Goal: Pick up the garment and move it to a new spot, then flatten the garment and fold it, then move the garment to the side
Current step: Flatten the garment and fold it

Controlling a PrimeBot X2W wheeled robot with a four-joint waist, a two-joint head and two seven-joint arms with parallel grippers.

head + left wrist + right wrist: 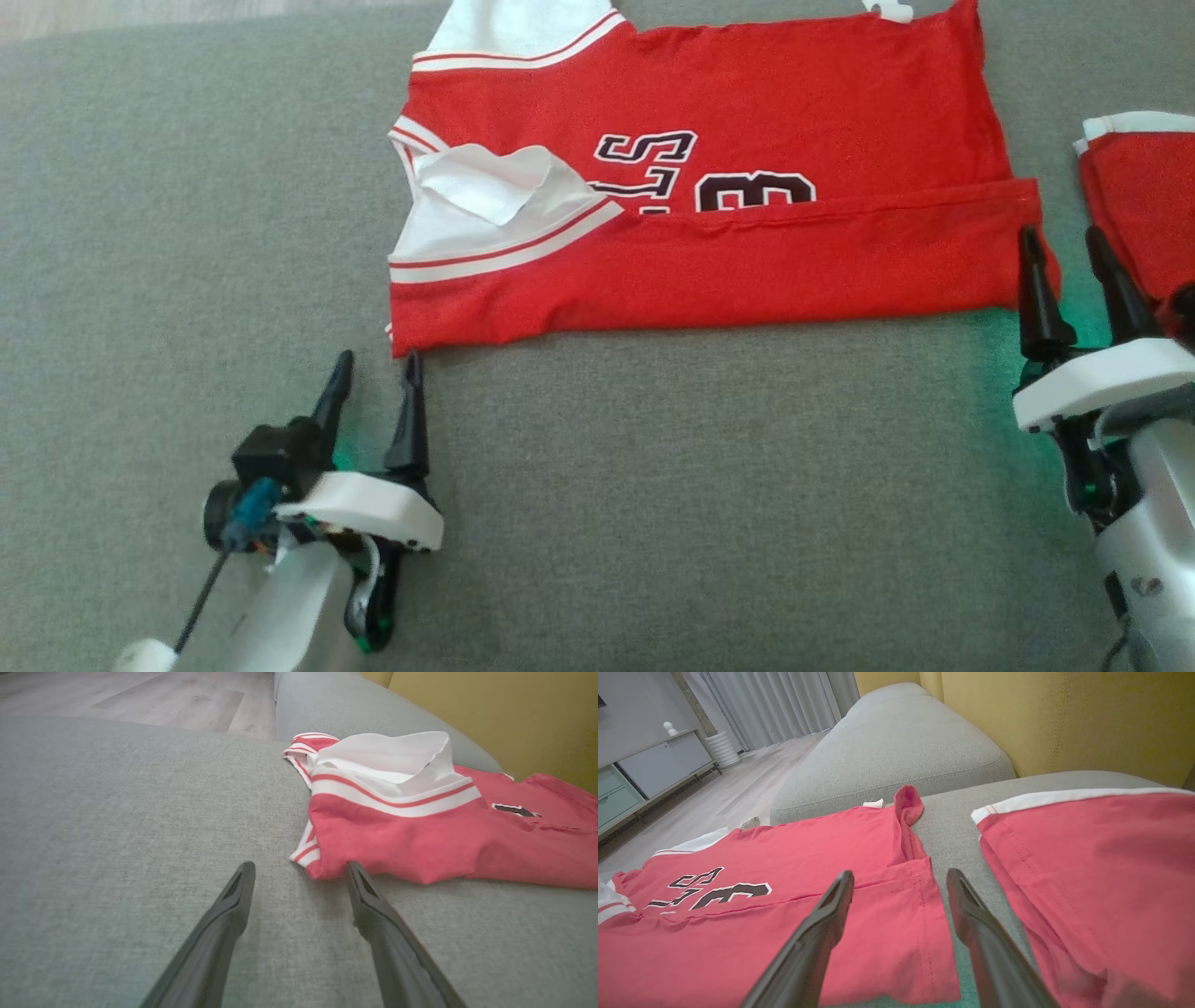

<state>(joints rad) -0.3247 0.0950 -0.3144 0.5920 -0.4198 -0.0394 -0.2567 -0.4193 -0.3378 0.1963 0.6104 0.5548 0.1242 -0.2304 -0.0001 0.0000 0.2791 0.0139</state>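
Observation:
The garment is a red jersey with white striped trim and black lettering, lying flat on the grey sofa cushion. Its near long edge is folded up over the lettering. My left gripper stands open just off the jersey's near left corner, holding nothing. My right gripper is open at the near right corner, one finger over the folded edge and the other on bare cushion. Nothing is gripped.
A second red piece with a white hem lies just right of my right gripper. A yellow sofa back rises behind. Wooden floor and a low cabinet lie beyond the cushion's left edge.

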